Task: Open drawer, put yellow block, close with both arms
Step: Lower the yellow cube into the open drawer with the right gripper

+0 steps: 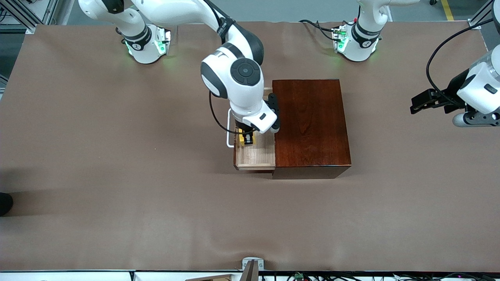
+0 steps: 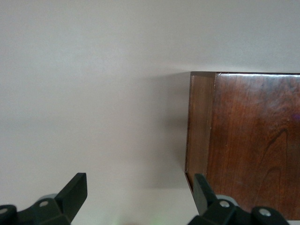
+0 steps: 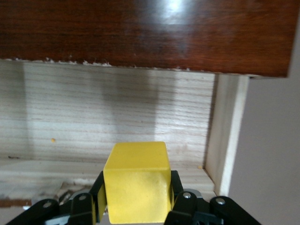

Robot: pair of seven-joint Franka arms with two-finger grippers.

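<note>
pale-wood drawer [image 1: 258, 154] with white u-shaped bar handle [image 1: 229, 128] stands pulled out of the glossy mahogany rectangular box [image 1: 310, 127], toward the right arm's end of the table [image 1: 117, 156]. tray floor bare and open on the part nearer the front camera; the right arm's wrist covers the part farther from it. in the right wrist view the box's dark edge overhangs the tray, and a pale side wall [image 3: 229, 136] rises just beside the block.

right claw [image 1: 247, 139] is above the open drawer, fingers [image 3: 180, 197] closed against both sides of the small bright yellow cube [image 3: 137, 183]. the cube does not yet rest on the tray floor.

left claw [image 1: 424, 102] waits over bare table at the left arm's end, well apart from the box; jaws spread wide, holding nothing, with the box's corner [image 2: 201, 126] in its wrist view.

table covering: plain brown sheet, matte, slightly rippled near the front edge. box top polished, grain showing; tray wood unfinished, light-grained.
</note>
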